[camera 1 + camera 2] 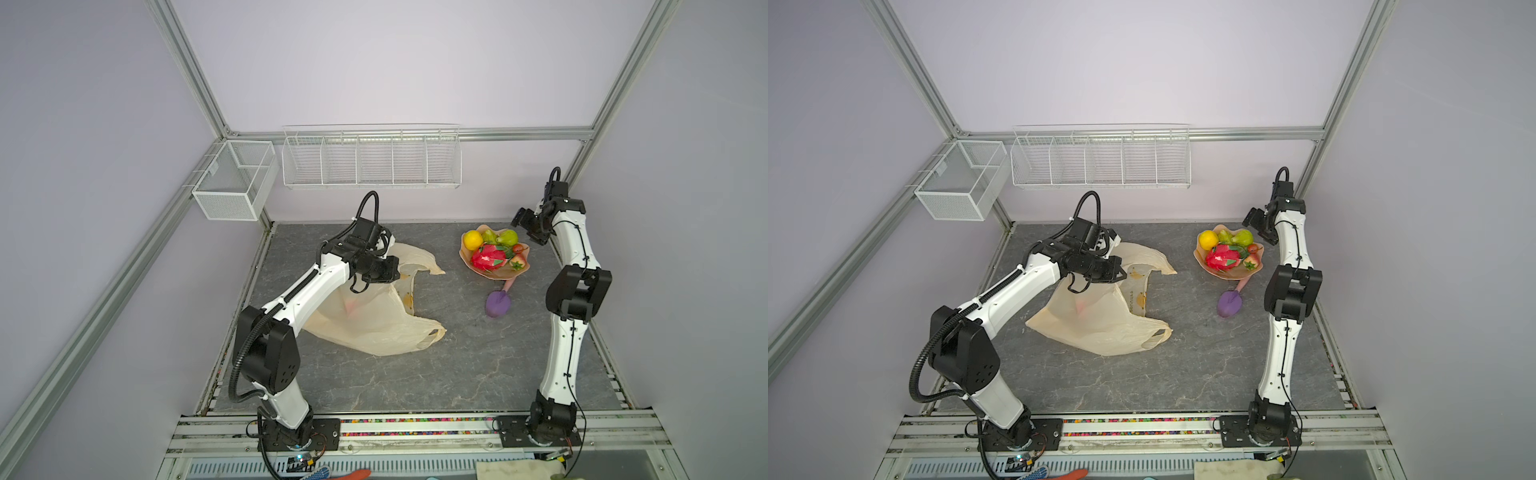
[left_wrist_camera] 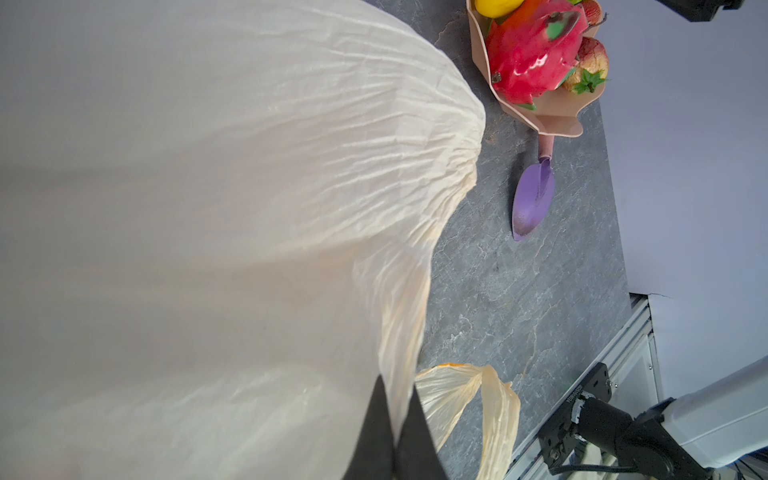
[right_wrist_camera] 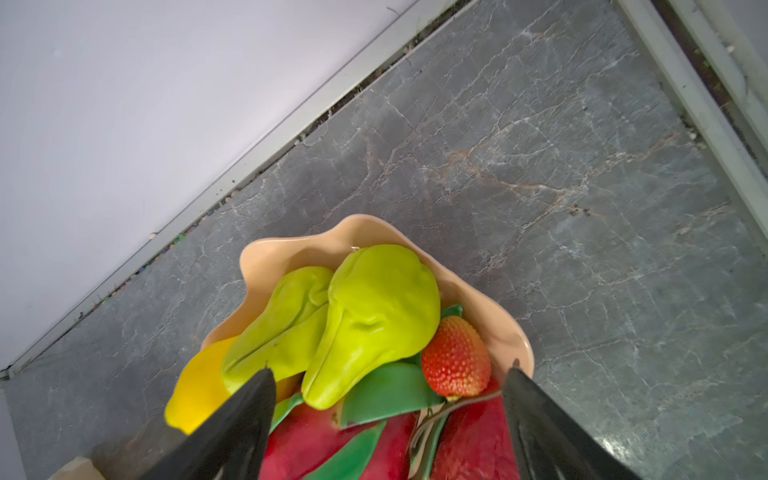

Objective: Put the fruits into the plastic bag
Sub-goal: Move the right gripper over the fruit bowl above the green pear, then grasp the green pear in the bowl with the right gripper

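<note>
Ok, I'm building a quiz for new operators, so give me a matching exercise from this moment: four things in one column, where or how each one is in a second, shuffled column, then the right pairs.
Column A
1. plastic bag
2. dragon fruit
3. purple scoop
4. right gripper

Column B
a. open, aimed at the pink dish
b. lying on the table, outside the dish
c. pinched in the shut left gripper
d. lying in the pink dish

Pairs: 1-c, 2-d, 3-b, 4-a
</note>
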Controlling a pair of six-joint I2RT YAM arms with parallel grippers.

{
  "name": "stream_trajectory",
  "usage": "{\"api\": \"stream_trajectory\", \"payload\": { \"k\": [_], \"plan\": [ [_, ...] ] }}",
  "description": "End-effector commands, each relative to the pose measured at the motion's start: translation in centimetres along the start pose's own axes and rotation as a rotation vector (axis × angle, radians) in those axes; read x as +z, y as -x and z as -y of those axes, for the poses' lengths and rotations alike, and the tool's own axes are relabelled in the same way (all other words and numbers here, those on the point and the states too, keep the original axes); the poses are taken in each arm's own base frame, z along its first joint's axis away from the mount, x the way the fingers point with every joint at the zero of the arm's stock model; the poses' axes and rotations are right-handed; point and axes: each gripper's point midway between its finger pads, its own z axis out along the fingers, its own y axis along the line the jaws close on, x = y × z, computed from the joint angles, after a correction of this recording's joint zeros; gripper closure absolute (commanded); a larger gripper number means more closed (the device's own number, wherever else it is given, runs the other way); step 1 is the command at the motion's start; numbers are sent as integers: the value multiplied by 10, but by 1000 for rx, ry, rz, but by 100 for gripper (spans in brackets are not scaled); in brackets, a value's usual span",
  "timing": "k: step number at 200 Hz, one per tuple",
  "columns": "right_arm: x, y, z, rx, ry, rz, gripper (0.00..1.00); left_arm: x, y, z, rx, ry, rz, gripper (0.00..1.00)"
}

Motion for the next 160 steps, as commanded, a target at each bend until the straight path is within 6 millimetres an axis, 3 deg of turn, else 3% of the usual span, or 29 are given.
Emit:
{"api": "stream_trajectory", "payload": {
  "k": [1,36,94,160],
  "plan": [
    [9,4,-2,-6,30,2,12,-3,-3,-3,-13,16,-7,100],
    [27,10,-10,-12,75,26,12,-1,-4,-4,-22,17,-15,100],
    [51,-2,-17,-31,74,-2,12,3,-3,-6,-20,22,-22,100],
    [62,-10,-14,-36,44,-25,9,3,-4,-7,-21,25,-25,100]
  ]
}}
